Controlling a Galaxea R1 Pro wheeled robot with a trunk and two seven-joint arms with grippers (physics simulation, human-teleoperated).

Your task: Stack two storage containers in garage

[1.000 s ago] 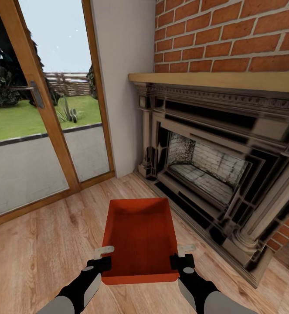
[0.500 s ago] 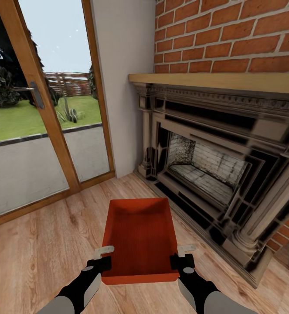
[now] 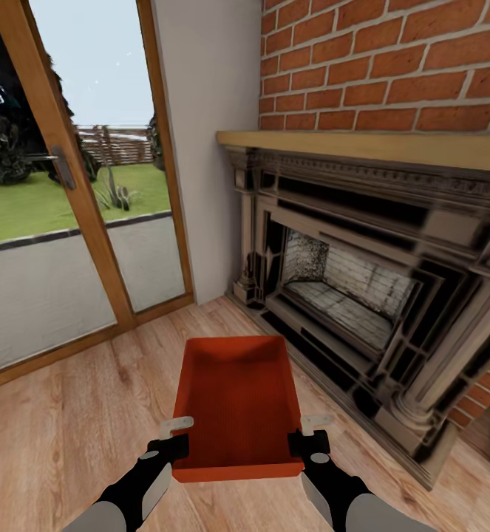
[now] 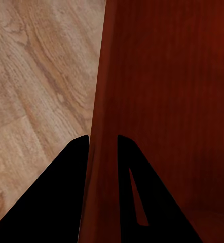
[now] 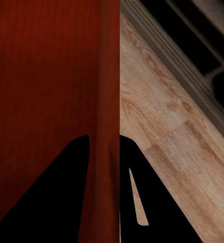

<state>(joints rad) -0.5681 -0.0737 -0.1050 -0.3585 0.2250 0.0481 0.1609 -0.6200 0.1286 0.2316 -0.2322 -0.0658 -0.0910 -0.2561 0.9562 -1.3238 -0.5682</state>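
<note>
One orange-red storage container (image 3: 237, 399) hangs level above the living room's wood-plank floor, held between both arms. My left gripper (image 3: 175, 437) is shut on its left side wall near the front corner. My right gripper (image 3: 310, 436) is shut on the right side wall. In the left wrist view the thin container wall (image 4: 104, 76) runs between the dark fingers of that gripper (image 4: 103, 139). The right wrist view has the other wall (image 5: 108, 76) pinched the same way by the gripper (image 5: 104, 137). The bin is empty. The garage is out of view.
A brick fireplace with a dark ornate surround (image 3: 363, 295) stands close on the right, its hearth base reaching toward the bin. A wood-framed glass door (image 3: 67, 222) fills the left wall. Open plank floor (image 3: 52, 428) lies to the left and front.
The whole view has shifted slightly, so the camera moved a little. The container and both grippers keep the same place in the picture and the same hold.
</note>
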